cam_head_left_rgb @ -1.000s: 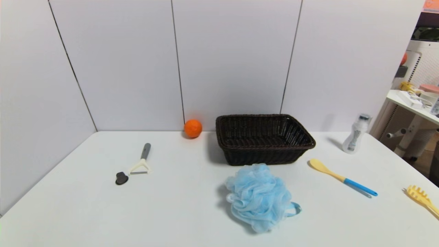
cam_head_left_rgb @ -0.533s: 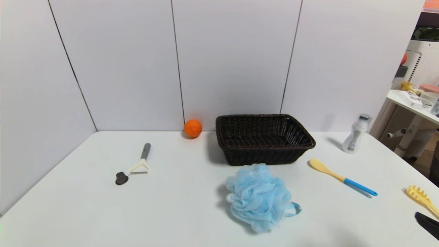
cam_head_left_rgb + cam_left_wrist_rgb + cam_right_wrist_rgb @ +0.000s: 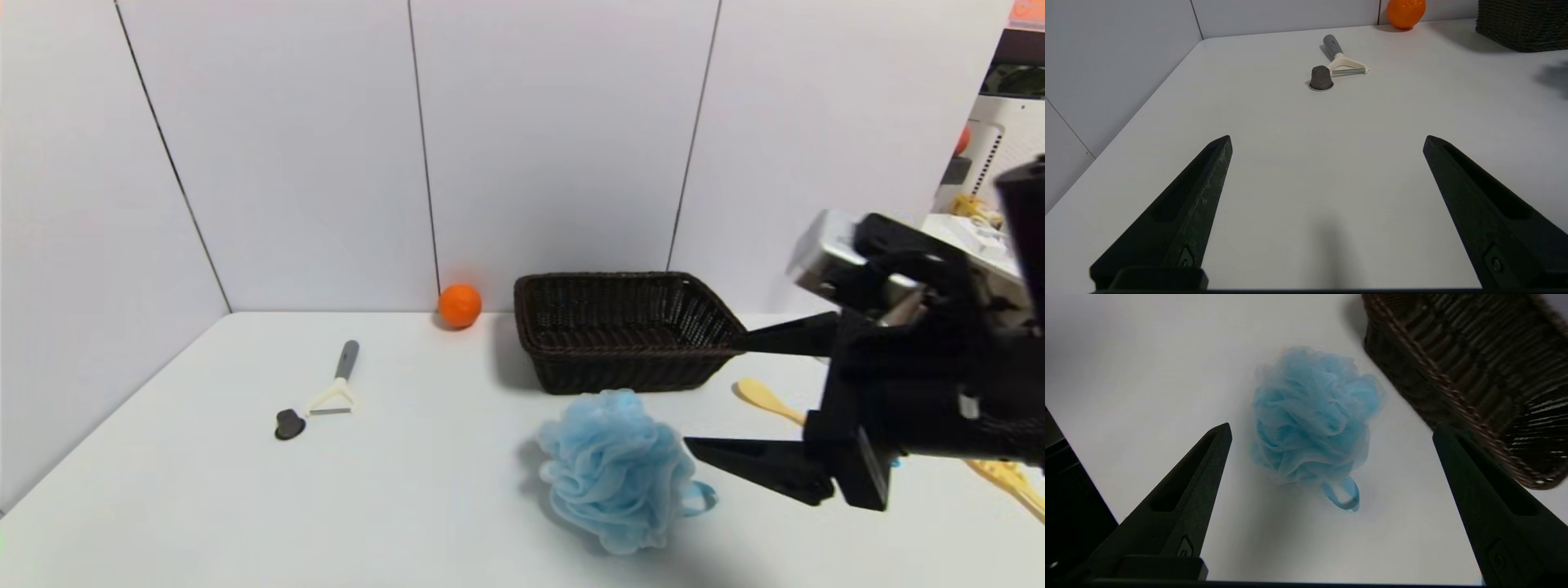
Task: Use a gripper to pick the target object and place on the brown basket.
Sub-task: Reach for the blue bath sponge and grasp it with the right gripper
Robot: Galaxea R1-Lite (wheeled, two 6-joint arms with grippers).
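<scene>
Left gripper point(image 3: 1327, 139): fingers spread, holding nothing, low over the table point(image 3: 163, 506). Blue bath pouf point(image 3: 616, 469) lies just left of the right gripper point(image 3: 718, 396), whose fingers are spread; brown basket point(image 3: 629, 331) just beyond. No legible markings.

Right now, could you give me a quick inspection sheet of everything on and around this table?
Surface: white table, bare between items.
Job's things: blue bath pouf on the table, in front of the brown basket.
Clutter: orange ball, peeler, small dark cap, yellow spoon.
Grippers: right tool open beside the pouf; left tool open, over bare table.
Cables: nothing seen.
Surroundings: white wall panels.
</scene>
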